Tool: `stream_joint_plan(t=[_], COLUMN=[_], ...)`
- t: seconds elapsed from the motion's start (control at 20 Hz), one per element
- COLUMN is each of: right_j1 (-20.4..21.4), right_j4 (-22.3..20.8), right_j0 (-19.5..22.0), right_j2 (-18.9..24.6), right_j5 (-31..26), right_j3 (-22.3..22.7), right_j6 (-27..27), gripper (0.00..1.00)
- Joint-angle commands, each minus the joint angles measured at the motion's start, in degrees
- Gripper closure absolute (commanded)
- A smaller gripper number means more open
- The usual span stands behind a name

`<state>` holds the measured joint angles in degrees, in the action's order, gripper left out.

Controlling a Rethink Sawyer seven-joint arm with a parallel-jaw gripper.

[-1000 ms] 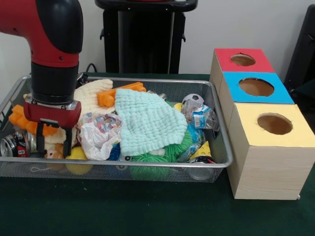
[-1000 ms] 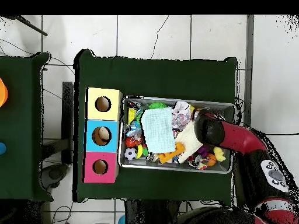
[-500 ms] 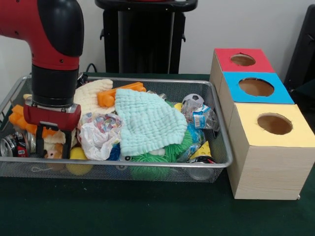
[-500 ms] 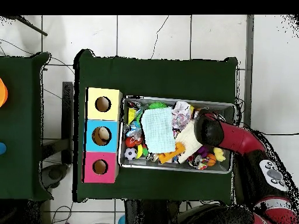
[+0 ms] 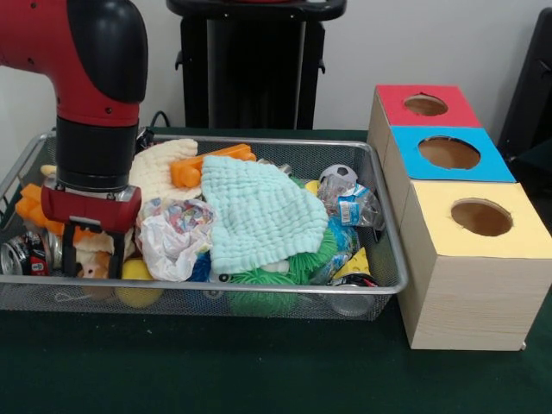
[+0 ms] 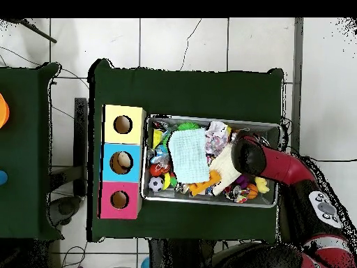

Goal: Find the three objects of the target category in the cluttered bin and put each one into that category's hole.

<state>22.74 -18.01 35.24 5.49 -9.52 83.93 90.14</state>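
A wire bin (image 5: 216,287) holds a heap of clutter. In the front view my gripper (image 5: 91,257) hangs low over the bin's left end, open. Its two black fingers (image 5: 68,254) stand either side of a tan plush toy (image 5: 93,261), beside a yellow ball (image 5: 138,270). A crushed soda can (image 5: 21,255) lies just to the left. Three boxes stand right of the bin, each with a hole: red (image 5: 425,104), blue (image 5: 448,152) and yellow (image 5: 480,216). From overhead the arm (image 6: 249,156) covers the gripper at the bin's (image 6: 209,118) right end.
A mint cloth (image 5: 259,211) drapes the middle of the heap. A crumpled wrapper (image 5: 175,235), an orange toy (image 5: 207,164) and a cream knit (image 5: 159,168) lie around it. A soccer ball (image 5: 338,176), a plastic bottle (image 5: 354,207) and a green spiky ball (image 5: 267,289) sit to the right.
The arm has sunk a little deeper into the bin's left end. The clutter has not shifted.
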Motion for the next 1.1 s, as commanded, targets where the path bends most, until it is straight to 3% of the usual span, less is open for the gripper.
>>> stream_joint_plan(t=[0.05,0.5,0.55,1.1], right_j1=[-6.47,-6.69,-6.66,-5.66], right_j4=[-1.02,-0.66,-0.47,-0.14], right_j0=[-0.29,-1.16,-1.44,-1.39], right_j2=[0.94,0.10,-0.27,0.03], right_j5=[1.16,0.48,0.02,-1.13], right_j3=[2.09,1.85,1.74,2.21], right_j6=[7.07,6.54,6.58,6.15], gripper=[0.00,0.00,1.00,1.00])
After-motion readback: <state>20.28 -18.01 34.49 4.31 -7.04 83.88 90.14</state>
